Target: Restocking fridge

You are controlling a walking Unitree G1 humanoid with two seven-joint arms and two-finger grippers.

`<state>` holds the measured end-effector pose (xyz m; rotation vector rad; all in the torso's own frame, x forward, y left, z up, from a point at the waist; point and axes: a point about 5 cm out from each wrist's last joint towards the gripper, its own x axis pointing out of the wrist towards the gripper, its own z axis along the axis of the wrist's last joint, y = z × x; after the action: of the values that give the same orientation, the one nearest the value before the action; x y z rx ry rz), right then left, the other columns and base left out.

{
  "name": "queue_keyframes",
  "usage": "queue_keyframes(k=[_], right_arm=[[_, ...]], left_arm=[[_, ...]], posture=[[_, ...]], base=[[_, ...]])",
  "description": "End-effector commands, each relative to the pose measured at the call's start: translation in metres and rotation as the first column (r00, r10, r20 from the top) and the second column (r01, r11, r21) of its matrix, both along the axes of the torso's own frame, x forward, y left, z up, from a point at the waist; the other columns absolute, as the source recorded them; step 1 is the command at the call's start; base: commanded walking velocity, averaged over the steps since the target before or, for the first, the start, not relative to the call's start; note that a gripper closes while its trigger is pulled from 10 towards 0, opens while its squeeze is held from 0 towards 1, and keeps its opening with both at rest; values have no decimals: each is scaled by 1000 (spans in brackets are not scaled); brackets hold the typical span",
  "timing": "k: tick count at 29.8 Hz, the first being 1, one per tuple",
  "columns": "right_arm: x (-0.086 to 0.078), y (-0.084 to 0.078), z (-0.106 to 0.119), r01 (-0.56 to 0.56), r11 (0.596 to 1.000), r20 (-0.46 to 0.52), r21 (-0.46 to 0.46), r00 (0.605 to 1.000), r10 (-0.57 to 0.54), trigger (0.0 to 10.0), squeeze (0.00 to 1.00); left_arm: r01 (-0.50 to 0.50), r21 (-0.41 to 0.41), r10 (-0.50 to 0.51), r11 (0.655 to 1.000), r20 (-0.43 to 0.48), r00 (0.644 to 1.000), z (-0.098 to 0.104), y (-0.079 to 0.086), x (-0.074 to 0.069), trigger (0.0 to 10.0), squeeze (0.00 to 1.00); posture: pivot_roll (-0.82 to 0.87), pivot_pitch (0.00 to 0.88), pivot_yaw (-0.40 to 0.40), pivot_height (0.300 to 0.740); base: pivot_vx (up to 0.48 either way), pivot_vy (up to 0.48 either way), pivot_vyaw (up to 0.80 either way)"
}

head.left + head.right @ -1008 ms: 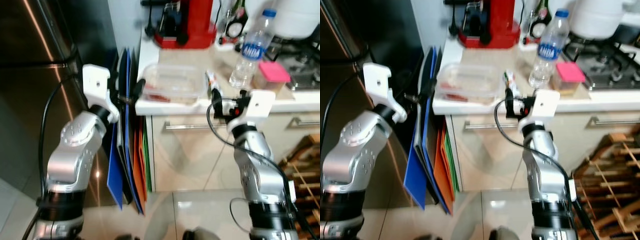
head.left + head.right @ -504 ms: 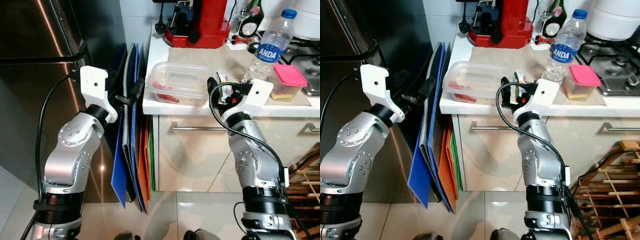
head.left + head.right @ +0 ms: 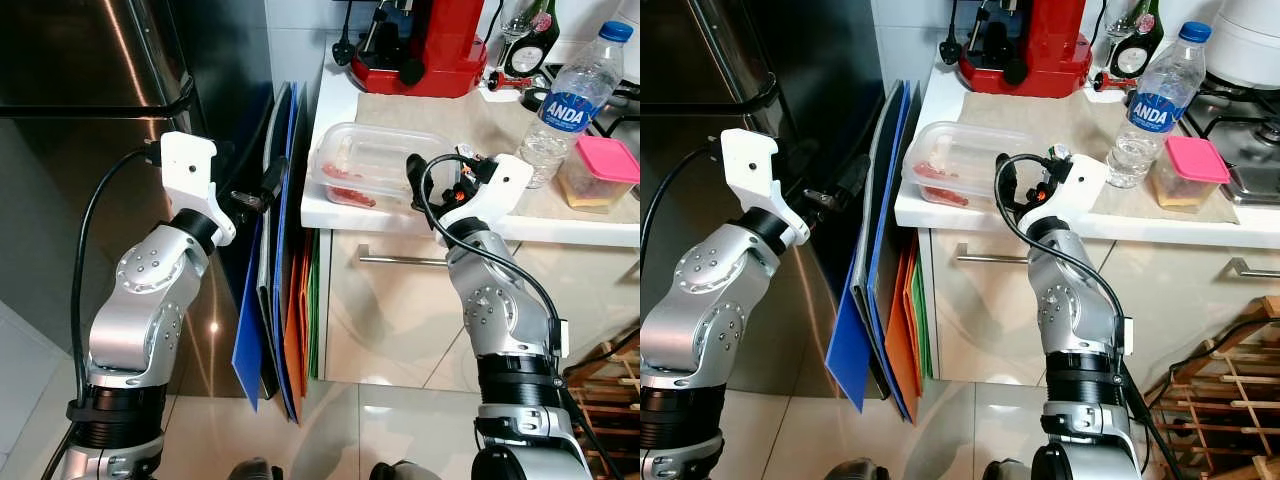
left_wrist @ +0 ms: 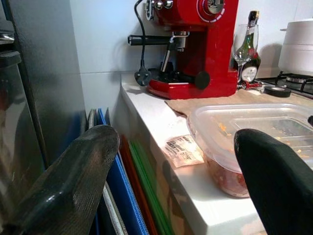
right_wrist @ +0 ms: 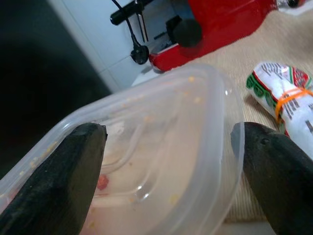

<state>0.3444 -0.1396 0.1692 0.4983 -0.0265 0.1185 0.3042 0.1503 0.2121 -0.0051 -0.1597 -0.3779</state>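
Observation:
A clear lidded food tub with red scraps inside sits on the white counter near its left edge. My right gripper is at the tub's right end. In the right wrist view it is open, one black finger on each side of the tub; I cannot tell if they touch it. My left gripper is open and holds nothing. It hovers by the gap between the dark steel fridge and the counter, left of the tub.
Coloured flat boards lean in the gap beside the fridge. On the counter stand a red coffee machine, a water bottle, a pink-lidded box and a small banded packet. A wooden rack is low right.
The camera has shifted, so the counter sits further right and lower. My right gripper moved left from the counter's front edge up to the tub. The left gripper kept its pose.

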Motion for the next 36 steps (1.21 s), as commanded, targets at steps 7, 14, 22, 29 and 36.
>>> queue_keyframes(k=[7,14,22,29,36], right_arm=[[5,-4,-6,35,997,-76,73,997,-30,0,0],[6,-7,-13,64,990,-139,130,989,-46,0,0],[7,-5,-12,62,985,-139,163,989,-39,0,0],[5,-8,-11,81,991,-115,110,991,-68,0,0],[2,-4,-10,79,993,-79,88,994,-72,0,0]], left_arm=[[3,4,-3,1000,-3,1000,0,-2,-1,10000,0],[2,13,-2,1000,-17,1000,-1,-2,-1,10000,0],[1,14,0,1000,-23,1000,-1,-2,0,10000,0],[2,32,-2,999,-26,1000,-3,-4,-1,10000,0],[0,36,1,999,-30,1000,-5,-4,-1,10000,0]], posture=[[57,0,11,715],[57,0,9,715],[58,0,8,715],[59,0,9,715],[57,0,12,715]], base=[[0,0,0],[0,0,0],[0,0,0],[0,0,0],[0,0,0]])
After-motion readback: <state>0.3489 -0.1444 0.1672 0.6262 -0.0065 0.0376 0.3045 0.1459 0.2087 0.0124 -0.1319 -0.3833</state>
